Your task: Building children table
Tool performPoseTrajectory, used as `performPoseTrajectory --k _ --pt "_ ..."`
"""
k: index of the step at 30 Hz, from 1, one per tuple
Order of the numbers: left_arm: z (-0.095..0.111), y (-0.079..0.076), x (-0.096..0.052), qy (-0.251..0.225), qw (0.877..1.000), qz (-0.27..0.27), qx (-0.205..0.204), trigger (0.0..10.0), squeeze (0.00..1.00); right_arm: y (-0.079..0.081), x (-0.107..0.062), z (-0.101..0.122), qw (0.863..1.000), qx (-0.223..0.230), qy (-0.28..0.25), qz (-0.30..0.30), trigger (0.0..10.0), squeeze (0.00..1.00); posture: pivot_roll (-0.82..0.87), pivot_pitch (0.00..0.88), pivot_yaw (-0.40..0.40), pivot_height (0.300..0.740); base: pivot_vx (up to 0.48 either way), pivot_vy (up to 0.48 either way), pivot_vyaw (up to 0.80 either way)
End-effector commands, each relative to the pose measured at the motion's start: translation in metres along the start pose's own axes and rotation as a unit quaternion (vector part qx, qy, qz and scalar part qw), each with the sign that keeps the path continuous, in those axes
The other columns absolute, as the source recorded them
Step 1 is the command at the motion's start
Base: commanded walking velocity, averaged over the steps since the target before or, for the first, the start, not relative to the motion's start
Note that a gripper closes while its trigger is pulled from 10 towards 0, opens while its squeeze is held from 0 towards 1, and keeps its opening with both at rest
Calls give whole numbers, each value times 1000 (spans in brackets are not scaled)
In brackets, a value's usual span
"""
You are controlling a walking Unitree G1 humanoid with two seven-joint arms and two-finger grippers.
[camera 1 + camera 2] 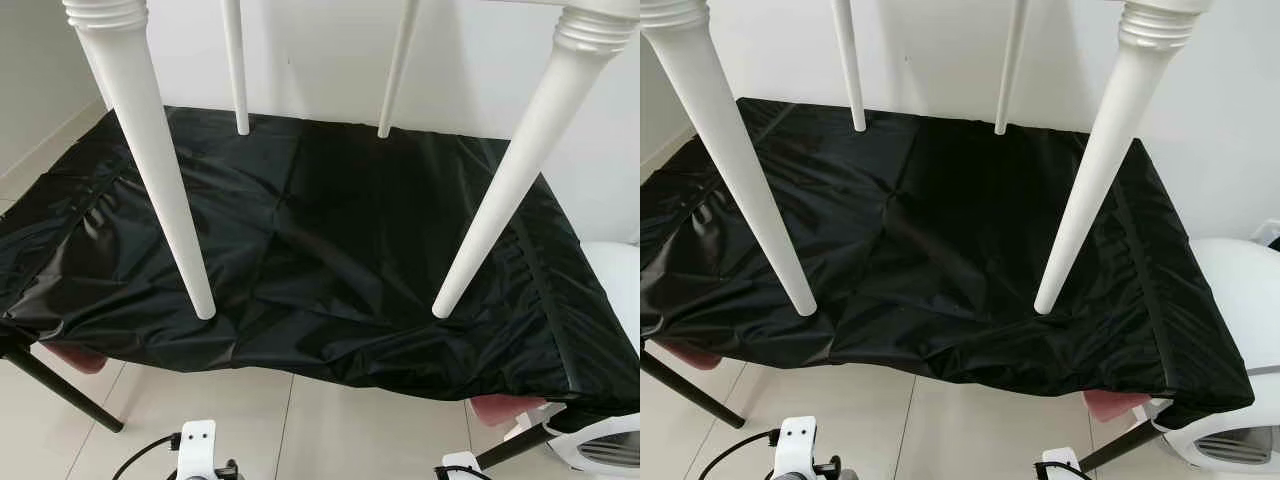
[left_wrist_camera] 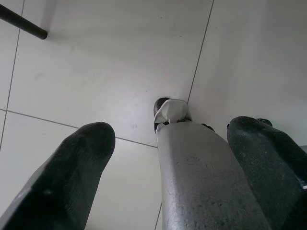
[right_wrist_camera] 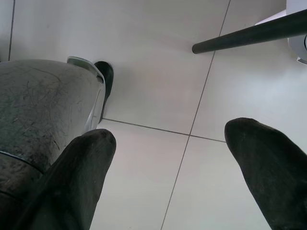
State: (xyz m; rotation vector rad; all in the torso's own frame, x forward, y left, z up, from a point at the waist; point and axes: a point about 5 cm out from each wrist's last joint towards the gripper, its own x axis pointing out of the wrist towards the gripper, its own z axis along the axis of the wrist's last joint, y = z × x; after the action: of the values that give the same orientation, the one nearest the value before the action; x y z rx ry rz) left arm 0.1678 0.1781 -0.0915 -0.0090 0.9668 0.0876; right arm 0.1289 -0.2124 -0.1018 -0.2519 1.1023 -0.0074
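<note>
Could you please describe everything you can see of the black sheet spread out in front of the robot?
The black sheet looks like thin, glossy plastic or fabric, creased and wrinkled, with fold lines running across it. It lies draped over a low surface by the white wall, its near edge hanging slack above the tiled floor. Four white table legs hang over it, their tips close to or on it; contact cannot be confirmed. Thin black legs and something pink show beneath its front edge.

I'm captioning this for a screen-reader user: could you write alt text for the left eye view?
Four white table legs come down from the top of the picture onto a wrinkled black cloth draped over a low surface, two near and two far by a white wall. Pale floor tiles lie below.
</note>
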Motion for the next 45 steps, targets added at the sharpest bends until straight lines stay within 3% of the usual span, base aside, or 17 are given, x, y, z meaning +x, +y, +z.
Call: performPoseTrajectory --k 1,14,45 --pt "-8 -3 -1 18 1000 -15 -5 10000 0 5 0 -2 1000 2 5 7 10000 0 6 0 -33 740 0 0 0" --pt "-18 6 -4 28 999 -8 -13 10000 0 5 0 -3 1000 3 8 9 10000 0 16 0 -35 740 0 0 0" --pt "-17 3 -4 28 999 -11 -18 10000 0 5 -2 -11 1000 -1 15 10 10000 0 16 0 -46 740 0 309 0"
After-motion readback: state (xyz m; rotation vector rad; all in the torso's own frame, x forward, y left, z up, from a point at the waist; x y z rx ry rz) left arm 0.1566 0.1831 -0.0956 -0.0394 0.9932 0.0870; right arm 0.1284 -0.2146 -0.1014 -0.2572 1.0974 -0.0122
